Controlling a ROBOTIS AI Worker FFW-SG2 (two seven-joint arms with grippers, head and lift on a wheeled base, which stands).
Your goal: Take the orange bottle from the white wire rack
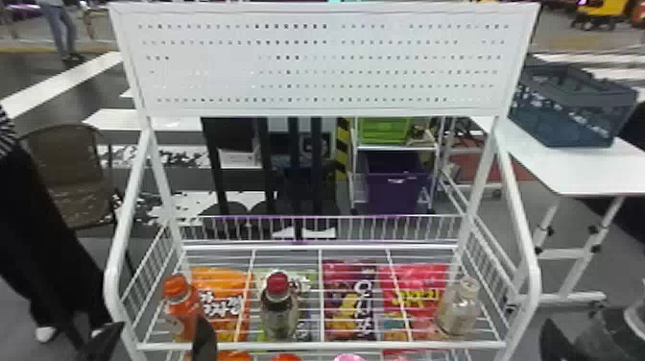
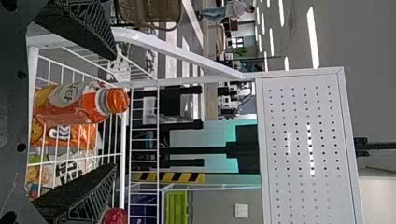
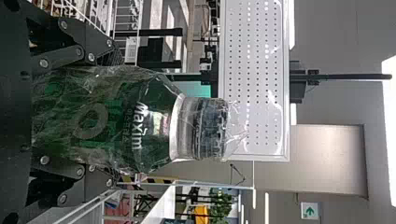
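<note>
Orange bottle [image 1: 180,305] upright on the white wire rack's [image 1: 321,344] upper shelf, about 8 o'clock in the head view. Left end effector [image 1: 161,324] spread, fingers on either side of the bottle, no grip on it. Right end effector [image 1: 554,343] at 4 o'clock, outside the rack, pinching a big green jar [image 3: 98,116] in clear wrap, dark lid up. Same shelf: red-capped bottle [image 1: 279,312] near 6 o'clock, pale bottle [image 1: 459,307] near 4. Through the wires, left to right: orange bag [image 1: 225,297], green-white bag [image 1: 304,281], purple bag [image 1: 348,283], red bag [image 1: 417,288]. Behind the rack: lime bin [image 1: 384,130] above purple bin [image 1: 396,192], contents can't be told. Dark blue crate [image 1: 576,132] at 2 o'clock on a white counter [image 1: 580,173].
</note>
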